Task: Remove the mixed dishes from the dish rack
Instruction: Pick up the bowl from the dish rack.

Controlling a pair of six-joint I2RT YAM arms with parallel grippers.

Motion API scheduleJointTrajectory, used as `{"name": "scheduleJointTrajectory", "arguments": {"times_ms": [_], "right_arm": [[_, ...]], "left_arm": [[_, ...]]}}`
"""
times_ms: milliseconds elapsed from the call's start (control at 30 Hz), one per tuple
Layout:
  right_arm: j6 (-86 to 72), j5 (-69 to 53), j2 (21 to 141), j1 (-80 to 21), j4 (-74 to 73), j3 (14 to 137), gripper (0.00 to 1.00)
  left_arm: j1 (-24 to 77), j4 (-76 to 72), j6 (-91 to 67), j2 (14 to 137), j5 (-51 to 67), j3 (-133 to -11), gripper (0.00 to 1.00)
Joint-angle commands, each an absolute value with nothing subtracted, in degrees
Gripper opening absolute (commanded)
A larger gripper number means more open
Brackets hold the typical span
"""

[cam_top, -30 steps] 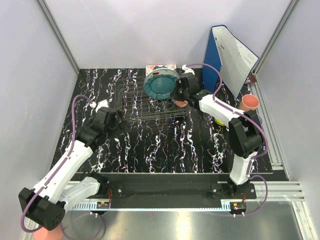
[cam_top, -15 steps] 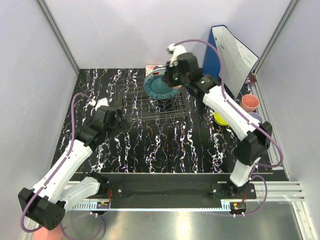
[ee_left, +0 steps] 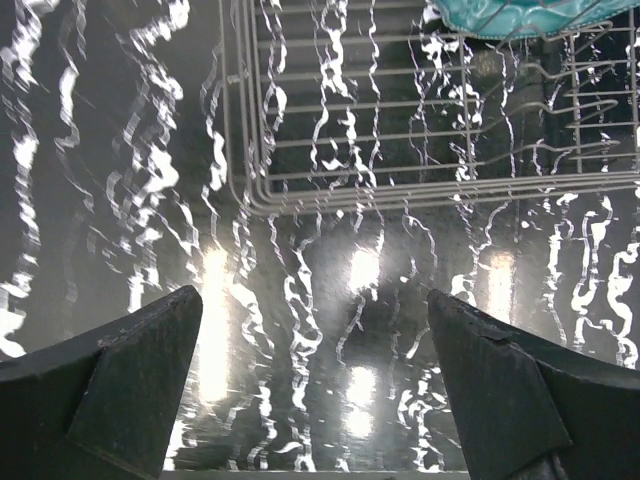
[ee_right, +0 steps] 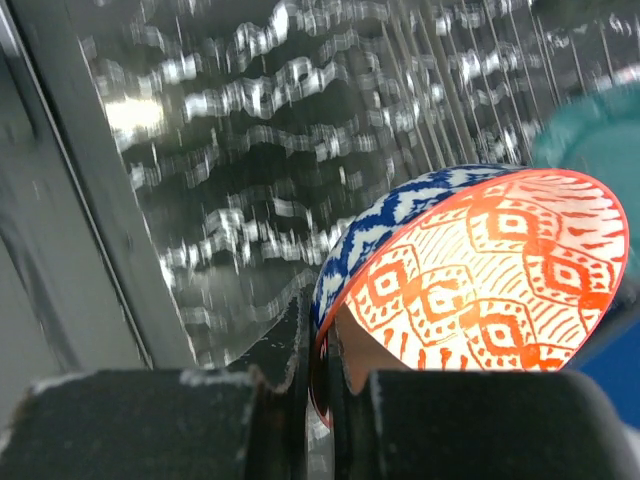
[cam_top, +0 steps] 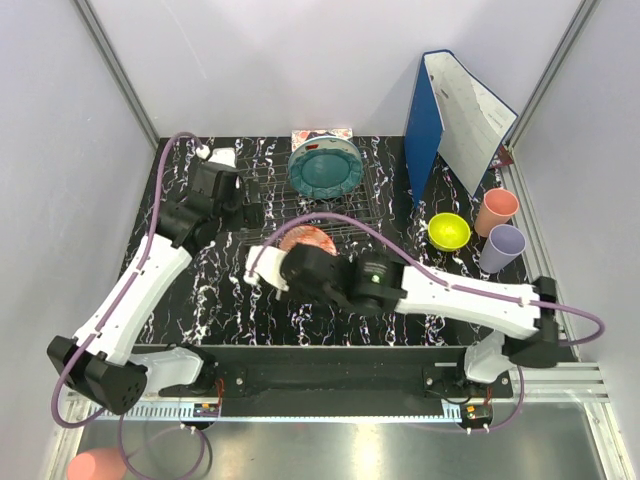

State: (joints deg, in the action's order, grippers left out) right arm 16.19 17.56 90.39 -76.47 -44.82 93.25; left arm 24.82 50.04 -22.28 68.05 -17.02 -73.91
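Nearest in, the right gripper (ee_right: 322, 378) is clamped tight on the rim of the blue-white patterned bowl (ee_right: 470, 270), and only the rim: a thin pinch with the whole orange-lined bowl hanging off to one side. That's the worry. The table behind it is smeared with blur in the wrist view, so the arm looks to be travelling fast, and a quick swing could make the bowl pivot in the fingers or slip out altogether. From above, the bowl sits clear of the dish rack (cam_top: 268, 196), just by its near edge; it is hanging well above the table.

The right arm is stretched high across the front of the table. Off to the right stand the yellow-green bowl (cam_top: 448, 231), the lilac cup (cam_top: 503, 247) and the pink cup (cam_top: 497, 209), and the lilac one is near the forearm. A careless sweep that way could knock it over.

Further back, the left gripper (ee_left: 312, 298) has its jaws spread wide and empty, looking at the rack's left corner. If it bumps the wires, the rack could shift.

And that matters, because the teal scalloped plate (cam_top: 323, 170) is propped on edge at the far side of the rack. One jolt could topple it.
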Motion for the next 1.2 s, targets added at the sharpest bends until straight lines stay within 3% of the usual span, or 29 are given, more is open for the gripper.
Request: {"name": "scheduleJointTrajectory", "arguments": {"times_ms": [0, 367, 500, 733, 1167], "right_arm": [[16.35, 26.63, 81.04, -81.89, -50.25, 92.03, 0.0], [19.33, 28.31, 76.73, -93.78, -59.24, 82.27, 0.0], [21.62, 26.63, 74.53, -93.78, -55.47, 78.05, 0.0], [24.78, 25.84, 74.88, -93.52, -52.12, 73.66, 0.0], [26.28, 24.08, 76.99, -92.99, -49.4, 72.86, 0.0]], "left_arm": [[24.79, 51.94, -16.52, 69.69, -18.29, -79.1, 0.99], [24.96, 56.07, -15.03, 71.9, -2.21, -81.04, 0.99], [26.36, 58.53, -14.85, 70.58, -0.35, -81.21, 0.84], [30.67, 62.23, -18.44, 66.27, 6.4, -81.13, 0.81], [49.03, 59.68, -29.09, 64.77, 1.85, -79.1, 0.81]]}}
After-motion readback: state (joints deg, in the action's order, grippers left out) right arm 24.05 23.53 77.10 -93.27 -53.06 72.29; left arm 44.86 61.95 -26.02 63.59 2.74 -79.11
